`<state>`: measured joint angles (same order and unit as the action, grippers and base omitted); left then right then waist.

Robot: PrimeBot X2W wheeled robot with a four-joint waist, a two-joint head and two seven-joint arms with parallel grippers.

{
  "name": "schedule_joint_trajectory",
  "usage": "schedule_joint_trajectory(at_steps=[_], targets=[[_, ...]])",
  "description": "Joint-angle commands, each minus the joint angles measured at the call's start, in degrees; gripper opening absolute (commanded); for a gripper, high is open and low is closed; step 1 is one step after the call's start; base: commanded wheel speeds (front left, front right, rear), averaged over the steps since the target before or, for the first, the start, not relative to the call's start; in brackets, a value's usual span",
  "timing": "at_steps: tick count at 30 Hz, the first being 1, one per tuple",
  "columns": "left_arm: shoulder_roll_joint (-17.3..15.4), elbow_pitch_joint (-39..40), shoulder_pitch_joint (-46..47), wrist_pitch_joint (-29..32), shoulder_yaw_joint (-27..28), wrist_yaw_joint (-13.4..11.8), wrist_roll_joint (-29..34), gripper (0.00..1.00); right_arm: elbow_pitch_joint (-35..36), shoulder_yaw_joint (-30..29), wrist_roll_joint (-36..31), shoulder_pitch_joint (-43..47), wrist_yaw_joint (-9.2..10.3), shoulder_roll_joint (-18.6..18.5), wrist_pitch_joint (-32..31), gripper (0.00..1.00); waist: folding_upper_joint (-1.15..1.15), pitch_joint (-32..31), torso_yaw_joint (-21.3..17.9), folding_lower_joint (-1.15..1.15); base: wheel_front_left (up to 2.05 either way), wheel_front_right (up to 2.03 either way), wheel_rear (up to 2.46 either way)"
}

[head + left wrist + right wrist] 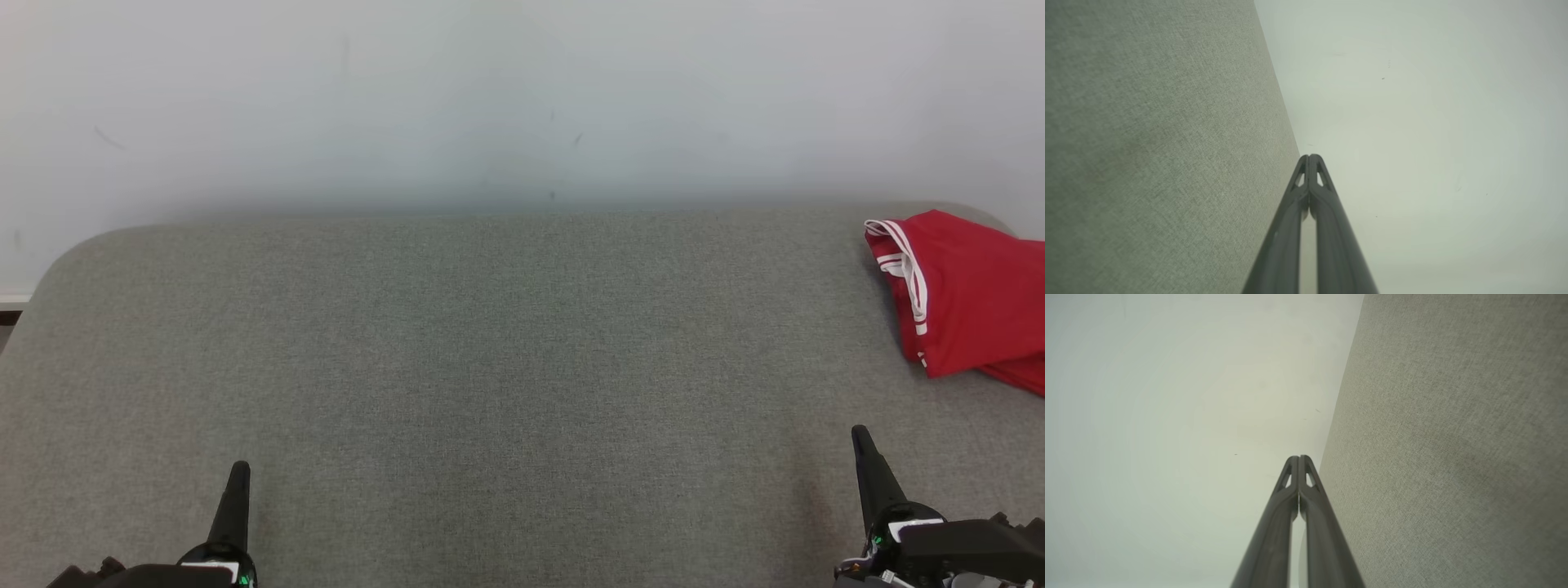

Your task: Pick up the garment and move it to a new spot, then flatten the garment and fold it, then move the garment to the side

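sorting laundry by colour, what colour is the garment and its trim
The garment is red with white stripe trim, best seen in the head view.

A red garment [971, 302] at the right of the head view runs past the frame's edge, its far side unseen. The left gripper [239, 469] and right gripper [860, 433] are cropped at the bottom edge. Faint marks [576, 140] on the wall [326, 98], upper centre, are too small to identify.

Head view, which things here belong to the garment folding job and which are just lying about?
Job: garment, left gripper, right gripper, both shut and empty.
Just there: grey surface, wall.
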<state>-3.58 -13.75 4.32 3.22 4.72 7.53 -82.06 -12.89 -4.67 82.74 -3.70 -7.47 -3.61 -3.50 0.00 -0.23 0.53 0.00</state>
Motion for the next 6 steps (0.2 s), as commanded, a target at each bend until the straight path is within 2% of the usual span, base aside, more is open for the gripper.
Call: schedule_joint_trajectory(at_steps=[1, 6], targets=[[0.16, 0.06, 1.0, 0.42, 0.38, -0.07, -1.5, 0.0, 0.03, -0.27, 1.33, -1.03, -0.04, -0.26, -0.24, 0.0, 0.0, 0.02, -0.03, 0.0, 0.0, 0.0, 0.0], [0.22, -0.03, 1.3, 1.03, 0.6, -0.07, -3.47, 0.0, -0.2, -0.4, 3.32, -1.23, -0.04, -0.21, -0.69, 0.0, 0.0, 0.1, -0.13, 0.0, 0.0, 0.0, 0.0]])
